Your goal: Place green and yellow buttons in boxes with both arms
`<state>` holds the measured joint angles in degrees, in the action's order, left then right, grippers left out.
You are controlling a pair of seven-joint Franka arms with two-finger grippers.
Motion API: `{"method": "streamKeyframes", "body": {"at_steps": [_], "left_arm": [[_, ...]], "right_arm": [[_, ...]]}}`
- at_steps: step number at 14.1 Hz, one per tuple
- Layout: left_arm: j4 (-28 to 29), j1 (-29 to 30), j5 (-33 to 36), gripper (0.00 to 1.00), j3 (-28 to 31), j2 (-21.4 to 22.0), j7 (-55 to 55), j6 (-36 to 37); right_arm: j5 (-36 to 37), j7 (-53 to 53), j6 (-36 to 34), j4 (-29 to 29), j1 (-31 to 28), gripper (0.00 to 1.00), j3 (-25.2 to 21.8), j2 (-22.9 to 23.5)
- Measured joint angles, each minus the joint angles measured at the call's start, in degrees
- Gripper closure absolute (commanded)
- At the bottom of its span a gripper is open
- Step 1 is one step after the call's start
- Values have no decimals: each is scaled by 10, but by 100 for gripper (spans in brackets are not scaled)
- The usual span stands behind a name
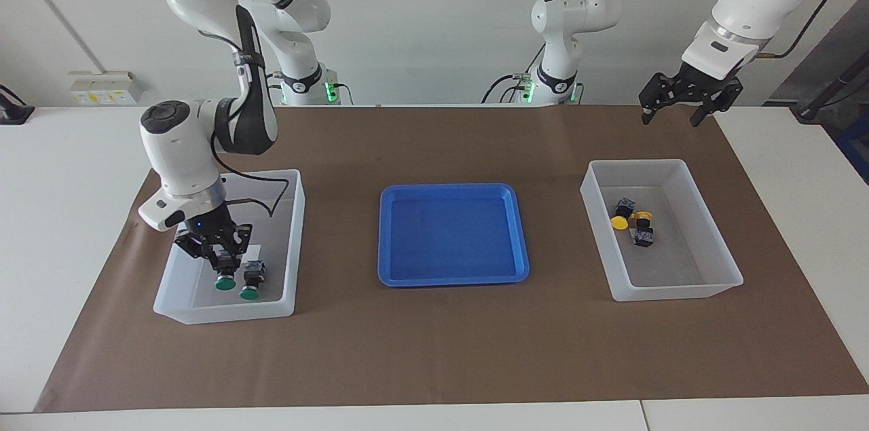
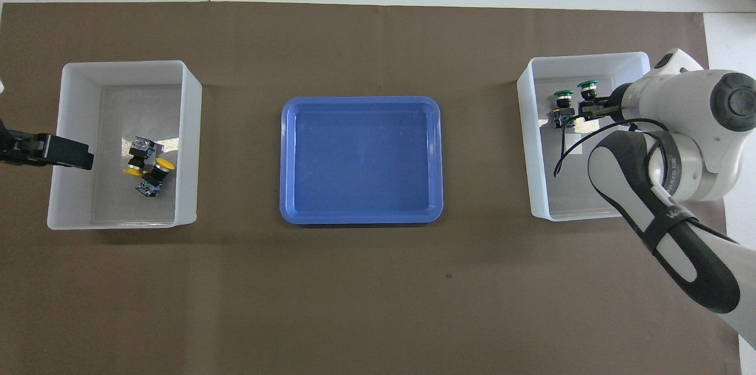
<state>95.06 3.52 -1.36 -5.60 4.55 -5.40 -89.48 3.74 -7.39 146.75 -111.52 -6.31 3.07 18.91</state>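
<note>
Green button (image 1: 225, 277) gripped in right hand (image 1: 218, 258), inside box (image 1: 292, 241).

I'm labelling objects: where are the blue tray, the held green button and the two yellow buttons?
blue tray (image 1: 521, 234), facing view, its rim.
held green button (image 1: 225, 282), facing view, green cap.
yellow buttons (image 2: 166, 165), overhead view, one yellow cap.
</note>
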Motion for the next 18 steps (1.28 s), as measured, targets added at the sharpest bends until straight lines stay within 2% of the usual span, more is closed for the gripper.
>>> {"method": "streamKeyframes", "body": {"at_steps": [1,2,3,4,9,11,14,18], "left_arm": [[-11,0,0,0,1,0,0,10],[-19,0,0,0,1,0,0,16],[-21,0,0,0,1,0,0,17],[-21,-1,0,0,1,-1,0,19],[-21,-1,0,0,1,-3,0,22],[-20,-1,0,0,1,-3,0,23],[-20,-1,0,0,2,-4,1,23],[-20,-1,0,0,4,-4,1,24]], "right_arm": [[0,0,11,0,0,100,0,12],[0,0,17,1,-1,75,0,20],[0,0,20,1,-1,15,0,24],[0,0,20,2,-2,0,0,24],[-1,0,17,9,-2,0,0,22],[-1,3,-7,18,-2,0,0,8],[-2,41,-88,40,0,0,2,-35],[-2,101,-237,87,9,0,9,-106]]}}
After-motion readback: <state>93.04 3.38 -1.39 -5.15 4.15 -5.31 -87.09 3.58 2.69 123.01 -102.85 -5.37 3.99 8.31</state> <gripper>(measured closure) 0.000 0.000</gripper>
